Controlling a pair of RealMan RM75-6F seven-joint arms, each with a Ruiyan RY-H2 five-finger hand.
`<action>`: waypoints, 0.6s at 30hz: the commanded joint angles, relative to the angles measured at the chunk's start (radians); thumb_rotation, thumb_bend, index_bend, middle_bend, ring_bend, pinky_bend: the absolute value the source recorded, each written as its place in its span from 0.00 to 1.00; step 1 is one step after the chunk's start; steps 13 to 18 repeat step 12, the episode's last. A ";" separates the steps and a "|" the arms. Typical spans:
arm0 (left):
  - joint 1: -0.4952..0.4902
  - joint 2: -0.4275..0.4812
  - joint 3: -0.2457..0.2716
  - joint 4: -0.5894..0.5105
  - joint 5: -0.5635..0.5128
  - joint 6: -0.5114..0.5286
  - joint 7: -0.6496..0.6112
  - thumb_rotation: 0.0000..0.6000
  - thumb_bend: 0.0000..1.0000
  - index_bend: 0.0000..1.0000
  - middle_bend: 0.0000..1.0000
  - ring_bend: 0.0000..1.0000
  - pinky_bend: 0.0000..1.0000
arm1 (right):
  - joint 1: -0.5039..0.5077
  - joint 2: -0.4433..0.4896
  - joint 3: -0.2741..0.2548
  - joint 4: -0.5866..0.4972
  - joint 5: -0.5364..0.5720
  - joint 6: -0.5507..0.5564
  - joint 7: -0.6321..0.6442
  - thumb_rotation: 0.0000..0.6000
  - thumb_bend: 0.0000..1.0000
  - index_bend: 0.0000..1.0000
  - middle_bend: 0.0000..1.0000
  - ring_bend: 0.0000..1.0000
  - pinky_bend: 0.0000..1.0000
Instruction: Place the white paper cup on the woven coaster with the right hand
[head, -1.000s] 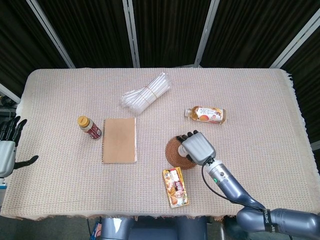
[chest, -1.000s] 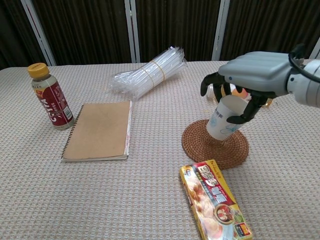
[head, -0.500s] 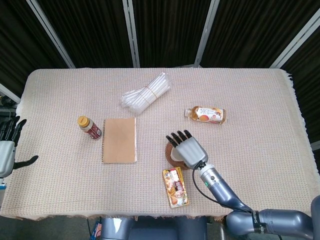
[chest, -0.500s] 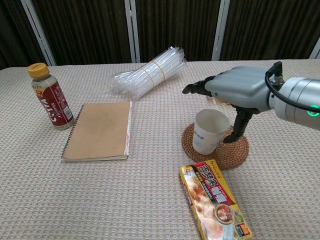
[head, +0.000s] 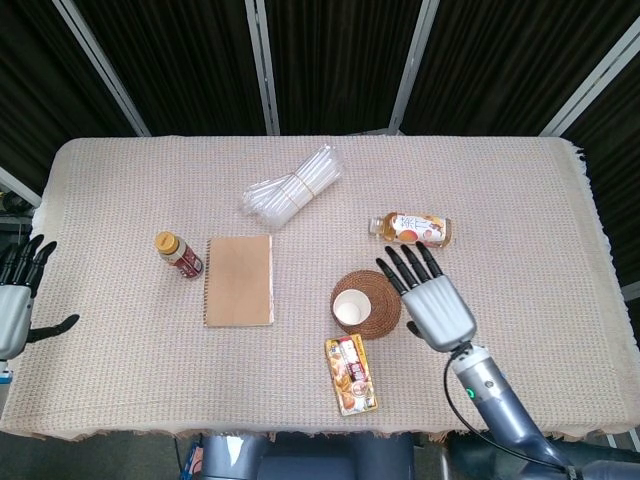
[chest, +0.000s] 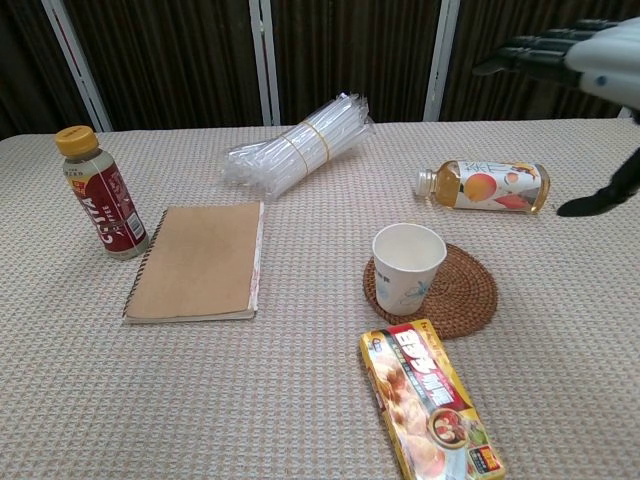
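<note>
The white paper cup (head: 349, 307) (chest: 407, 266) stands upright on the left part of the round woven coaster (head: 383, 303) (chest: 462, 294), with nothing touching it. My right hand (head: 428, 298) (chest: 590, 62) hovers to the right of the coaster, raised off the table, its fingers spread apart and empty. My left hand (head: 14, 300) hangs off the table's left edge, fingers apart, holding nothing.
A snack box (head: 351, 374) (chest: 429, 407) lies just in front of the coaster. A juice bottle (head: 410, 229) (chest: 486, 186) lies behind it. A brown notebook (head: 239, 279), a small red bottle (head: 178, 253) and a bundle of clear straws (head: 292, 186) sit to the left.
My right hand let go of the cup, which now stands upright on the coaster. The hand opened, rose and drew back to the right.
</note>
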 joint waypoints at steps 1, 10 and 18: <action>0.003 -0.004 0.005 0.000 0.012 0.007 0.002 1.00 0.00 0.00 0.00 0.00 0.00 | -0.160 0.079 -0.085 0.155 -0.145 0.187 0.280 1.00 0.00 0.00 0.00 0.00 0.00; 0.007 -0.016 0.015 -0.001 0.035 0.023 0.022 1.00 0.00 0.00 0.00 0.00 0.00 | -0.287 0.029 -0.088 0.351 -0.145 0.296 0.474 1.00 0.00 0.00 0.00 0.00 0.00; 0.006 -0.017 0.016 -0.002 0.039 0.024 0.023 1.00 0.00 0.00 0.00 0.00 0.00 | -0.293 0.025 -0.086 0.368 -0.147 0.297 0.468 1.00 0.00 0.00 0.00 0.00 0.00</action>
